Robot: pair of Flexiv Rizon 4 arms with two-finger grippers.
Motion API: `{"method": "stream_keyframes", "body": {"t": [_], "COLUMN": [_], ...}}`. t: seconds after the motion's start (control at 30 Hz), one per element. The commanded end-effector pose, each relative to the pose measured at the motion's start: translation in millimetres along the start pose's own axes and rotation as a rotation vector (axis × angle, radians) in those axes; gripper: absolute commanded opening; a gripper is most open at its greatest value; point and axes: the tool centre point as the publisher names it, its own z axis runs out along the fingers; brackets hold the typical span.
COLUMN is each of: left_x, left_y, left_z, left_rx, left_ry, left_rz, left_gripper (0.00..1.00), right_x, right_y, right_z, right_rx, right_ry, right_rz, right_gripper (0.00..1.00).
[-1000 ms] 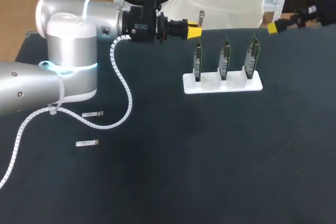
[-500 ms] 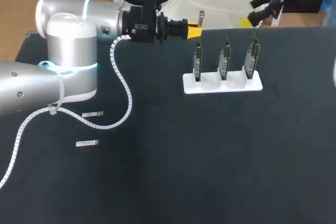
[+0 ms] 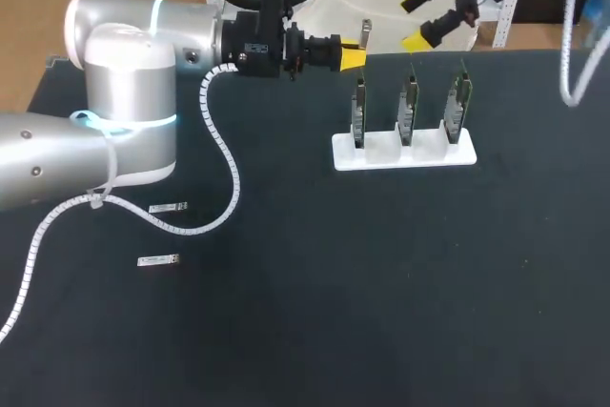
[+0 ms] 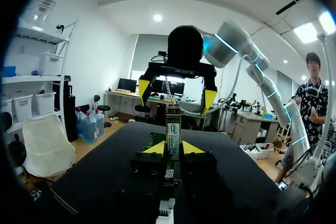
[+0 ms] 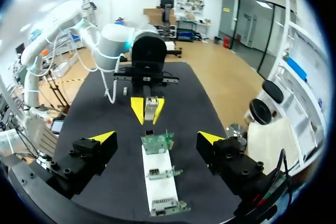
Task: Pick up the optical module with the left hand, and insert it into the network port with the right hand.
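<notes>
My left gripper [image 3: 351, 53] is held above the table's far edge, left of the card stand, shut on a slim silver optical module [image 3: 365, 33] that sticks up between its yellow tips. In the left wrist view the module [image 4: 173, 125] stands upright between the left gripper's [image 4: 174, 148] tips. My right gripper [image 3: 419, 20] hangs wide open above the stand's back, facing the module, nothing in it. From the right wrist view the right gripper [image 5: 156, 138] is spread either side of the network cards [image 5: 157, 142], with the module [image 5: 150, 103] beyond them.
A white stand [image 3: 403, 153] holds three upright network cards [image 3: 408, 107] at the back middle of the black table. Two spare modules [image 3: 168, 208] [image 3: 158, 260] lie flat at the left, beside the left arm's white cable [image 3: 229, 178].
My right arm has swung in from the far right edge toward the left, ending above the stand, still open. The left arm and its module have not moved.
</notes>
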Motion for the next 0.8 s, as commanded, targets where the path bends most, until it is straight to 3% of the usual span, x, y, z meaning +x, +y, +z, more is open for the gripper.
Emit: {"method": "stream_keyframes", "body": {"t": [0.03,0.33,0.8], "left_x": [0.1,0.1,0.1], "left_y": [-1.5,-1.5,-1.5], "left_z": [-0.4,-0.4,-0.4], "left_rx": [-0.005,-0.005,-0.005], "left_ry": [-0.001,-0.001,-0.001], "left_rz": [0.001,0.001,0.001], "left_gripper": [0.00,0.00,0.00], "right_x": [-7.1,-15.0,-24.7], "right_y": [-6.7,3.3,11.0], "right_z": [10.7,27.0,27.3], "right_rx": [-0.390,-0.392,-0.270], "right_ry": [-0.001,-0.032,-0.092], "right_rz": [-0.011,-0.006,0.018], "right_gripper": [1.00,1.00,1.00]}}
